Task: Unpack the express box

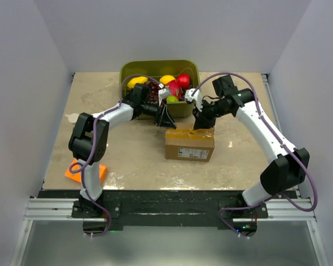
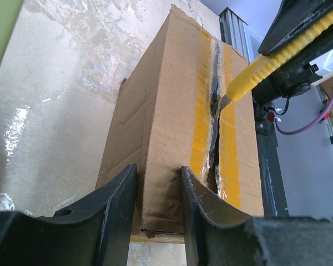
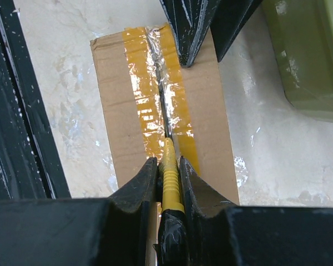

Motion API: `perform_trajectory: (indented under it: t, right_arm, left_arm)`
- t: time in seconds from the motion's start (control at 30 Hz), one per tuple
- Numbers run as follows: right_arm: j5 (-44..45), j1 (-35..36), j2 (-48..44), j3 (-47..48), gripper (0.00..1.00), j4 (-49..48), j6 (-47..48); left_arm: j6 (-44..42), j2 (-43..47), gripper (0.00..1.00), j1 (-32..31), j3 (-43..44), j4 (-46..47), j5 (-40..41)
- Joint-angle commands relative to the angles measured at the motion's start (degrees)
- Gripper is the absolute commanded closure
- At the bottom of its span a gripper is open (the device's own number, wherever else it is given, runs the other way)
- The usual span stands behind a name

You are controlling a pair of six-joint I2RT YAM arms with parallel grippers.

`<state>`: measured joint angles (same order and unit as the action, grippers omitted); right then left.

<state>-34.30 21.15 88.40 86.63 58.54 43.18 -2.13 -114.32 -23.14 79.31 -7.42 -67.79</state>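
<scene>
The brown cardboard express box [image 1: 190,145] lies at the centre of the beige table [image 1: 127,158], just in front of the olive-green plastic bin [image 1: 127,71] of fruit, white label facing the arm bases. The left gripper [image 2: 158,173] stands over the box's left end with its fingers partly spread across the top edge. Whether they clamp the box cannot be told. The right gripper [image 3: 168,162] pinches a yellow utility knife [image 3: 170,180], whose blade sits in the split glossy tan tape [image 3: 139,100] along the top seam
</scene>
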Motion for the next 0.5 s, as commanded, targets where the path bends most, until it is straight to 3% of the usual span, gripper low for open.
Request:
perform_trajectory:
  t: [0.0,0.47]
  right_arm:
    - [5.21,-3.74,-2.97,-0.85,1.0,6.14,2.52]
    - [5.39,-11.21,-2.18,-2.69,1.0,10.54,7.62]
  left_arm:
    - [-5.16,-1.43,0.76,1.51,-0.38,-4.18,5.04]
    - [-9.38,-1.34,0.8,1.51,-0.56,-6.29,5.56]
